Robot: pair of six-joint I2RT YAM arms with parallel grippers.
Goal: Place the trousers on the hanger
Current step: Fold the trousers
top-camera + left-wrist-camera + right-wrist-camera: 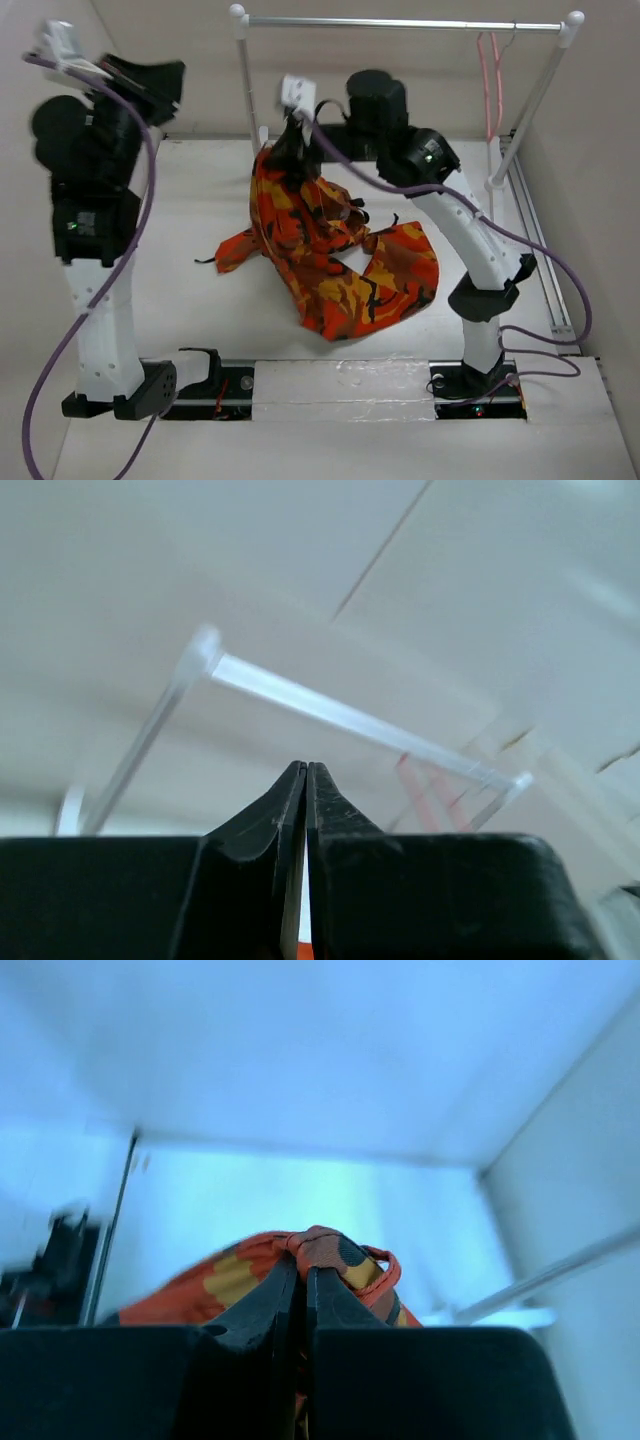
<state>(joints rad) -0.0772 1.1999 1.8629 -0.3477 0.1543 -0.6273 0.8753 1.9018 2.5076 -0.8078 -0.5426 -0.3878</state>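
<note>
Your right hand (293, 145) pinches a raised fold of the soft orange, red, yellow and black camouflage trousers (335, 265) near the middle of the desk's (200, 310) far edge. Your left hand (305, 772) is closed and empty above the far left corner. The thin pale pink plastic hanger (490, 90) hangs by the far right corner.

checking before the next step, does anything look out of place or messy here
The trousers are bunched in a crumpled heap on the table, one end pinched up by the right end effector. The hanger hangs bare at the right end of the rail. Nothing looks spilled or damaged.
</note>
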